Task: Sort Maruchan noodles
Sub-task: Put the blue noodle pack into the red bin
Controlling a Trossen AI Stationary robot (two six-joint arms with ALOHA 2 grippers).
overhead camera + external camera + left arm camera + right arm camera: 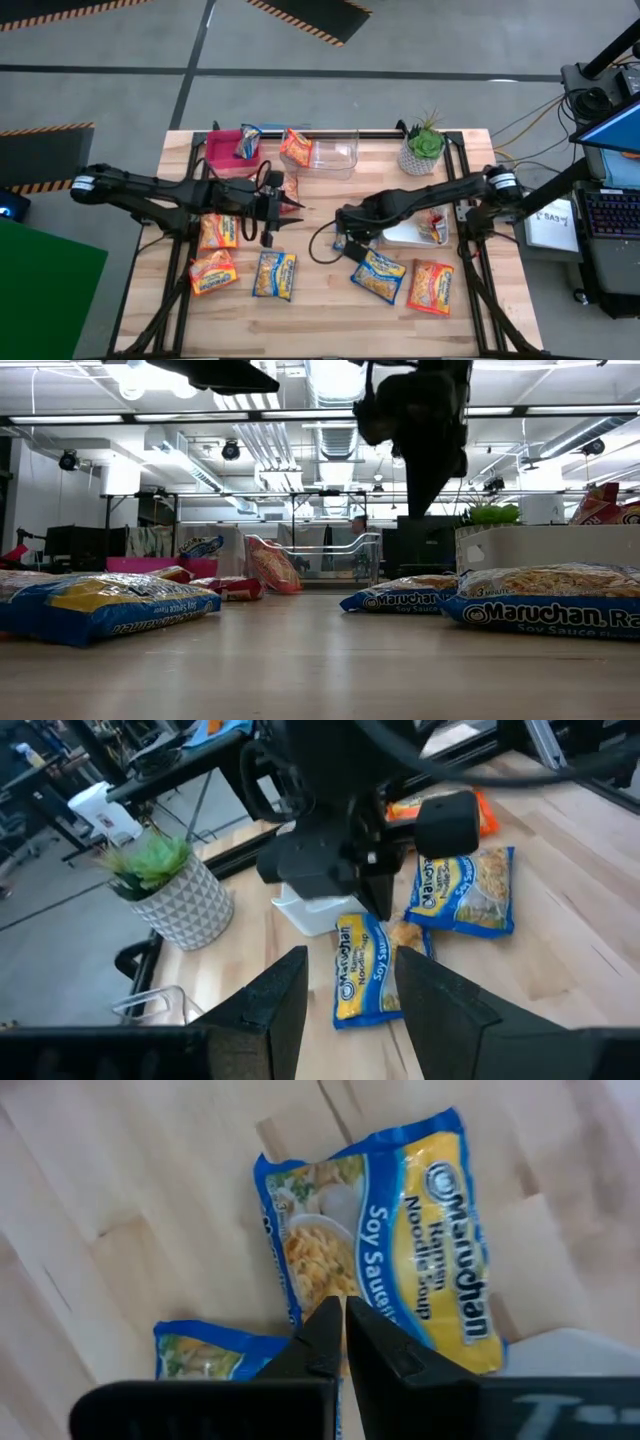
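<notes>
- Your right pincer [343, 1342] hangs just above a blue soy sauce noodle packet [385, 1245] at the middle of the bench [320, 310], fingers nearly shut and holding nothing.
- Your left pincer [285, 207] waits left of centre, fingers apart and empty.
- Other noodle packets [274, 275] lie along the near side.

Wooden table [320, 300], scattered noodle packets [274, 275], potted plant [422, 150], clear bin [333, 153], pink bin [228, 152]

Two arms reach inward over the table [320, 300].
Right gripper [343, 1342] hangs fingers pressed together; left gripper [345, 995] hovers, fingers spread.
</notes>
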